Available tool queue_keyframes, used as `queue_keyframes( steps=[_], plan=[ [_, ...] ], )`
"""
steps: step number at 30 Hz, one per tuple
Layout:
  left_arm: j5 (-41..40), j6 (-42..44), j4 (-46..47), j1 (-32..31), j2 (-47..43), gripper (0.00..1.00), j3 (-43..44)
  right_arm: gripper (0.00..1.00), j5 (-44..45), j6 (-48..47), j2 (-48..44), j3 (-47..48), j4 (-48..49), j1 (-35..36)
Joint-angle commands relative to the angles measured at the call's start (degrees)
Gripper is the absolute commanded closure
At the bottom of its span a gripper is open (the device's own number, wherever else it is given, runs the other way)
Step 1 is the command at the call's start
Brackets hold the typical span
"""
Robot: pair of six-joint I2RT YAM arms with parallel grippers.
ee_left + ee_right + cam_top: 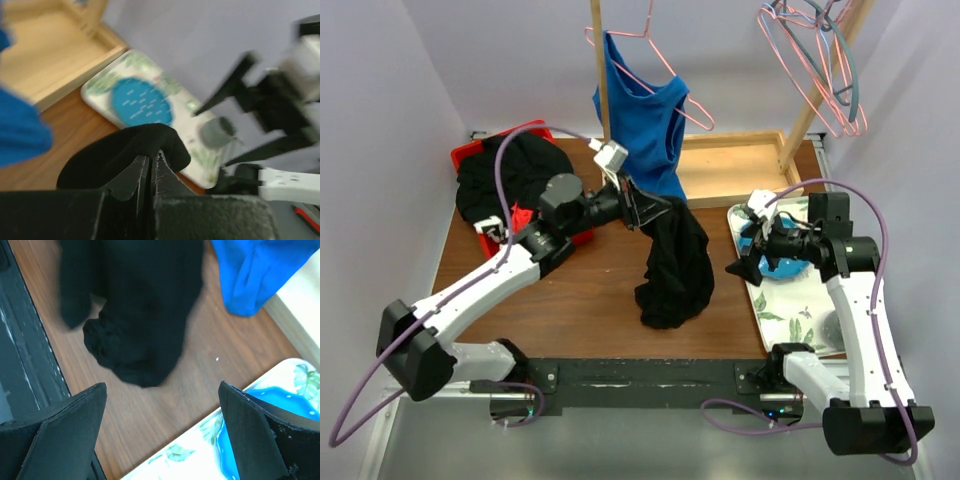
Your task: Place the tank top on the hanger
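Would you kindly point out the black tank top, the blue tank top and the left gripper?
black tank top (675,265): top external view, middle of the draped fabric.
blue tank top (655,125): top external view, chest panel.
left gripper (151,162): left wrist view, between its shut fingertips.

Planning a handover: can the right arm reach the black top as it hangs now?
Probably yes: the right gripper, jaws open, faces the top hanging from the left gripper, with only table between them.
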Motion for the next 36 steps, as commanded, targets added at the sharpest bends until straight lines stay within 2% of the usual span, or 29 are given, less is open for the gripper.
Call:
queue_keyframes(
  steps=[1, 3, 4, 7, 9, 12, 13, 16, 17, 20, 24, 27, 29, 30, 32, 33, 35, 36],
  plan=[
    [-9.2, -0.6, 2.1, 9.3, 3.2, 1.0, -8.8, 0.01, 0.7, -11.1, -0.6, -4.1, -2.2, 1.1],
    [-9.8, -1.3, 2.3, 14.8, 5.5, 1.0, -12.5, 0.01, 0.8, -15.3, -1.1, -7.6, -2.1, 2.4],
    [-9.9, -1.6, 1.5, 16.3, 6.4, 0.84, -13.2, 0.01, 0.9, -19.0, -1.2, -9.8, -1.8, 4.5],
    [-6.2, -0.3, -2.0, 20.2, 9.4, 0.49, -14.2, 0.02, 0.2, -25.6, 1.4, -12.1, -1.6, 10.6],
    [-4.7, 1.6, -4.3, 20.5, 8.3, 0.34, -13.8, 0.03, -1.3, -28.7, 3.7, -12.3, -2.7, 13.4],
    [-6.2, 5.8, -8.3, 20.5, 1.7, 0.23, -13.9, 0.06, 1.3, -28.1, 9.4, -11.1, 0.2, 21.5],
    [-7.0, 8.2, -10.8, 20.5, -0.6, 0.2, -14.0, 0.07, 2.4, -26.5, 11.9, -10.3, 1.4, 26.3],
    [-9.4, 12.8, -16.5, 20.5, -9.6, 0.16, -14.0, 0.12, 7.7, -23.4, 18.0, -9.7, 6.7, 36.9],
    [-9.9, 13.3, -17.7, 20.5, -13.8, 0.13, -14.6, 0.13, 9.6, -22.3, 19.5, -9.9, 11.1, 39.8],
    [-9.3, 12.5, -20.9, 20.6, -18.6, 0.02, -17.9, 0.15, 17.5, -18.5, 24.3, -11.0, 20.9, 49.3],
    [-5.7, 8.2, -23.1, 20.6, -23.2, 0.01, -23.8, 0.2, 21.5, -13.5, 31.0, -8.6, 27.9, 54.2],
    [-1.7, 2.5, -18.9, 20.6, -25.3, 0.05, -30.9, 0.25, 26.1, -10.9, 34.9, -7.1, 30.7, 56.3],
    [1.3, -2.3, -12.5, 20.6, -26.0, 0.09, -36.4, 0.3, 27.9, -10.0, 36.5, -7.0, 31.3, 57.2],
    [2.3, -3.6, -10.5, 20.6, -25.9, 0.14, -37.9, 0.37, 28.9, -9.9, 37.3, -7.2, 31.3, 57.7],
    [4.1, -5.6, -7.3, 20.5, -24.9, 0.18, -40.3, 0.45, 29.1, -9.6, 37.4, -7.9, 31.3, 57.9],
    [4.6, -6.0, -6.6, 20.4, -24.4, 0.21, -40.8, 0.56, 29.4, -9.6, 37.3, -8.1, 31.0, 57.8],
    [5.3, -6.3, -5.1, 19.7, -22.9, 0.23, -41.5, 0.7, 29.7, -10.1, 36.7, -8.8, 29.5, 57.9],
    [5.1, -6.2, -4.9, 19.2, -22.3, 0.25, -41.5, 0.82, 29.7, -10.4, 36.3, -9.1, 28.9, 57.8]
  ],
)
